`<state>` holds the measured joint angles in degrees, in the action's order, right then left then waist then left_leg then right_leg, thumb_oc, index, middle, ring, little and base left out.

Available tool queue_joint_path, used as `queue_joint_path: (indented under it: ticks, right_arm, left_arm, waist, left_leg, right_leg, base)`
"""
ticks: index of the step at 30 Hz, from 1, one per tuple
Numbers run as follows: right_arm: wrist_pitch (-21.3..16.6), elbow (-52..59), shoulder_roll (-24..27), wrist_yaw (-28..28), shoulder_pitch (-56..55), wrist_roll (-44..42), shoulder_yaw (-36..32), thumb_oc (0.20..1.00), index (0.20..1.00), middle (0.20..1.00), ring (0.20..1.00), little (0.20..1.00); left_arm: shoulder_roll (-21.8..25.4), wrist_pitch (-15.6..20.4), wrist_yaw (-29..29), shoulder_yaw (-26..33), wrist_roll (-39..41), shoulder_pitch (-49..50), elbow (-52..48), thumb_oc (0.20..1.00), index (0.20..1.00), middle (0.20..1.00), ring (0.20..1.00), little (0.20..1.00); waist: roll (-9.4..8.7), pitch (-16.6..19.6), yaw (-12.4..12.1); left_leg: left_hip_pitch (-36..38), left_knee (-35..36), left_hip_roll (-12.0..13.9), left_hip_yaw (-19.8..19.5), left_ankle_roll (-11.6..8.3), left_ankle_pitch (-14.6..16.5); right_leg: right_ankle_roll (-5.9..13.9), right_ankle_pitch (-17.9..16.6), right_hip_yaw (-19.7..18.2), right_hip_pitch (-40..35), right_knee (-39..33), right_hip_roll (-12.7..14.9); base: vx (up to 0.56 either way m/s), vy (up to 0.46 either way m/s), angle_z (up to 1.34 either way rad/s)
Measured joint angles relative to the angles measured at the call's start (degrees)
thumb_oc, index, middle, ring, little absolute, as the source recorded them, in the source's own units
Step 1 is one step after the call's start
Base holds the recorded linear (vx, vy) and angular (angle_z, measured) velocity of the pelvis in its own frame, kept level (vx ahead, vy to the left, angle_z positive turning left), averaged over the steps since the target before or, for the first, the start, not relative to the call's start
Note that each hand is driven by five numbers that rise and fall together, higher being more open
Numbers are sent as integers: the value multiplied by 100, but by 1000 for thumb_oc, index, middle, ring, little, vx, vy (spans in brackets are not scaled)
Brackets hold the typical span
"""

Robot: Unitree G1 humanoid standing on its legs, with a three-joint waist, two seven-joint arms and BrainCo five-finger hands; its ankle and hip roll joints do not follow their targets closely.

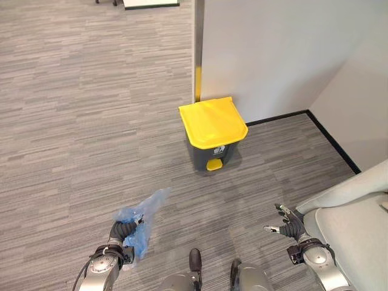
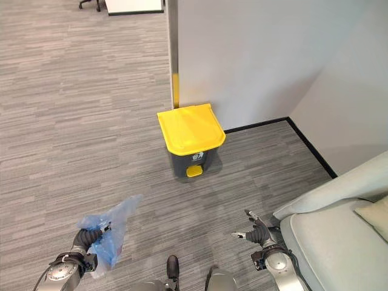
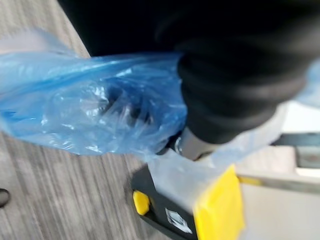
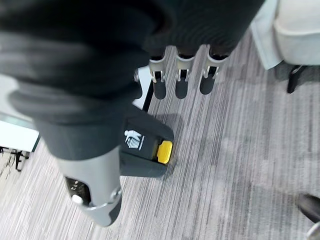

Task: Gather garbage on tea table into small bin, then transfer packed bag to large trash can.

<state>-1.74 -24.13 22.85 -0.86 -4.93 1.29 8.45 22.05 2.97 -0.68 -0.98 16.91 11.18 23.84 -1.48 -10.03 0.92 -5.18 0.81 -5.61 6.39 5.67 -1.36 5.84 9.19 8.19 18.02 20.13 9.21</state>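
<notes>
My left hand (image 1: 123, 232) is clenched round the neck of the blue bag (image 1: 140, 219), which hangs beside it above the floor. My right hand (image 1: 290, 225) is empty, fingers loosely spread, next to the sofa (image 1: 351, 224). The trash can (image 1: 212, 131), yellow lid shut and pedal facing me, stands straight ahead, well apart from both hands, against the wall (image 1: 273, 54). The bag hand lies left of the can's centreline; I judge the lid must open first.
</notes>
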Motion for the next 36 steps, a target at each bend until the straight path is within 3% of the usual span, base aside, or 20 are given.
queue_joint_path:
  ticks: [1, 3, 4, 5, 8, 9, 12, 13, 15, 16, 19, 23, 25, 27, 28, 29, 30, 32, 34, 36]
  right_arm:
    - [-3, -13, 17, 12, 19, 0, 5, 1000, 1000, 1000, 1000, 1000]
    - [-7, -21, 18, 11, 128, -1, -16, 1000, 1000, 1000, 1000, 1000]
    - [2, -22, 12, 18, 115, -1, -15, 1000, 1000, 1000, 1000, 1000]
    - [5, -25, 11, 17, 66, -2, -15, 1000, 1000, 1000, 1000, 1000]
    - [77, -25, -21, 27, -78, -4, -11, 1000, 1000, 1000, 1000, 1000]
    - [83, -79, -29, 26, -110, -4, -16, 1000, 1000, 1000, 1000, 1000]
    - [84, -260, -34, 26, 41, -9, -46, 1000, 1000, 1000, 1000, 1000]
    - [79, -221, -26, 9, 36, -12, -171, 1000, 1000, 1000, 1000, 1000]
    - [75, -270, 94, -14, 150, -12, -173, 1000, 1000, 1000, 1000, 1000]
    - [75, -230, 167, -55, 181, -14, -177, 1000, 1000, 1000, 1000, 1000]
    - [96, -245, 220, -121, 166, -19, -237, 1000, 1000, 1000, 1000, 1000]
    - [92, -273, 215, -159, 78, -21, -222, 1000, 1000, 1000, 1000, 1000]
    - [93, -297, 193, -167, -50, -20, -230, 1000, 1000, 1000, 1000, 1000]
    - [107, -316, 185, -177, -99, -18, -248, 1000, 1000, 1000, 1000, 1000]
    - [109, -320, 178, -186, -96, -18, -261, 1000, 1000, 1000, 1000, 1000]
    - [105, -321, 123, -218, -83, -17, -287, 1000, 1000, 1000, 1000, 1000]
    - [105, -321, 109, -220, -106, -17, -280, 1000, 1000, 1000, 1000, 1000]
    - [106, -306, 99, -215, -147, -9, -278, 1000, 1000, 1000, 1000, 1000]
    - [109, -296, 77, -214, -128, -8, -269, 1000, 1000, 1000, 1000, 1000]
    - [115, -318, -8, -208, -138, -8, -267, 1000, 1000, 1000, 1000, 1000]
  left_arm:
    - [-43, 5, -1, 54, 7, 21, 54, 200, 200, 200, 200, 200]
    - [-104, 6, -12, 105, 11, -35, 205, 200, 200, 200, 200, 200]
    - [-132, 5, -11, 102, 10, -60, 223, 200, 200, 200, 200, 200]
    - [-149, 8, -10, 102, 9, -84, 215, 200, 200, 200, 200, 200]
    - [-207, 13, -3, 96, 3, -57, 191, 200, 200, 200, 200, 200]
    - [-249, 15, 4, 91, 4, 41, 144, 200, 200, 200, 200, 200]
    - [-376, 6, -1, 115, 10, 166, 125, 200, 200, 200, 200, 200]
    - [-465, 4, 12, 89, 11, 164, 117, 200, 200, 200, 200, 200]
    - [-470, -2, 33, 80, 13, 185, 117, 200, 200, 200, 200, 200]
    - [-439, 1, 32, 89, 18, 105, 94, 200, 200, 200, 200, 200]
    - [-439, 4, 49, 79, 18, -82, -15, 200, 200, 200, 200, 200]
    - [-436, 3, 57, 15, 18, -110, -26, 200, 200, 200, 200, 200]
    - [-433, 3, 52, -111, 17, -82, -26, 200, 200, 200, 200, 200]
    - [-435, 0, 60, -126, 13, -62, -25, 200, 200, 200, 200, 200]
    - [-446, -3, 63, -128, 12, -30, -23, 200, 200, 200, 200, 200]
    - [-428, -18, 63, -127, 10, -49, -10, 200, 200, 200, 200, 200]
    - [-427, -21, 63, -130, 9, -73, -11, 200, 200, 200, 200, 200]
    - [-362, -21, 63, -124, 0, -120, -32, 200, 200, 200, 200, 200]
    - [-225, -32, 44, -122, -5, -168, -18, 200, 200, 200, 200, 200]
    - [-66, -41, 14, -104, -8, -244, -15, 200, 200, 200, 200, 200]
  waist:
    - [56, -20, -24]
    - [114, -74, 16]
    - [133, -139, 42]
    - [134, -146, 53]
    - [58, -141, 123]
    - [29, -87, 119]
    - [123, -57, 129]
    - [90, -35, 105]
    - [68, -14, 20]
    - [-63, 45, 22]
    - [-218, 5, 15]
    - [-199, -37, 27]
    - [-104, -42, 11]
    - [-4, -88, 35]
    - [94, -75, 27]
    - [128, -69, 55]
    - [115, -66, 59]
    - [76, -26, 53]
    - [40, -34, 42]
    - [3, -49, 17]
  left_leg:
    - [11, -92, 24, -35, -45, 229]
    - [85, -239, 33, -131, -106, 376]
    - [267, -254, 19, -241, -153, 506]
    - [371, -257, 15, -330, -218, 590]
    - [770, -243, 52, -660, -380, 788]
    - [988, -244, 192, -751, -444, 861]
    - [955, -718, 577, -698, -715, 957]
    - [734, -1349, 690, -418, -748, 957]
    - [628, -2098, 929, -254, -786, 934]
    - [205, -2564, 1046, -160, -894, 951]
    - [-193, -1907, 1053, 8, -961, 979]
    - [-701, -1215, 1163, 420, -1120, 626]
    - [-808, -1121, 1323, 694, -1070, 215]
    - [-502, -716, 1324, 1043, -900, -12]
    - [-22, -276, 1227, 867, -882, -24]
    - [285, 147, 1066, 782, -644, -335]
    - [376, 232, 968, 812, -635, -341]
    - [417, 265, 690, 914, -366, -271]
    - [345, 222, 542, 1000, -295, -259]
    - [324, 232, 438, 1015, -217, -205]
  right_leg:
    - [43, -186, 26, 187, 17, -11]
    - [172, -575, 29, 251, -549, 37]
    - [154, -1007, 112, 277, -1249, 98]
    - [169, -1200, 174, 215, -1511, 139]
    - [51, -1472, 342, -127, -1677, 139]
    - [-175, -1824, 406, -323, -1625, 47]
    - [-387, -1722, 676, -540, -1499, -232]
    - [-549, -1673, 770, -723, -1603, -346]
    - [-817, -1552, 750, -1007, -1684, -608]
    - [-1008, -1419, 764, -1146, -1807, -628]
    - [-1060, -1395, 843, -1365, -2025, -632]
    - [-918, -1303, 1037, -1858, -2463, -753]
    - [-943, -1285, 1066, -1987, -2428, -838]
    - [-781, -1178, 986, -1981, -2322, -816]
    - [-653, -1100, 873, -2000, -2176, -819]
    - [-473, -985, 773, -1959, -1930, -710]
    - [-391, -928, 754, -1959, -1829, -601]
    - [-163, -686, 645, -1658, -1279, -243]
    - [-112, -424, 573, -1340, -662, 33]
    - [-4, -389, 516, -1074, -355, 176]
  base:
    - [311, -151, 8]
    - [363, -223, 22]
    - [416, -310, 45]
    - [435, -333, 44]
    - [212, -170, 62]
    - [372, -367, 58]
    - [240, -251, 26]
    - [211, -205, 15]
    - [223, -183, -18]
    - [254, -148, -12]
    - [103, -25, 12]
    - [147, 23, 14]
    - [105, 143, 4]
    - [232, 269, -16]
    - [162, 263, -33]
    - [109, 242, -30]
    - [72, 267, -13]
    - [46, 178, -11]
    - [42, 95, -3]
    - [93, 87, 1]
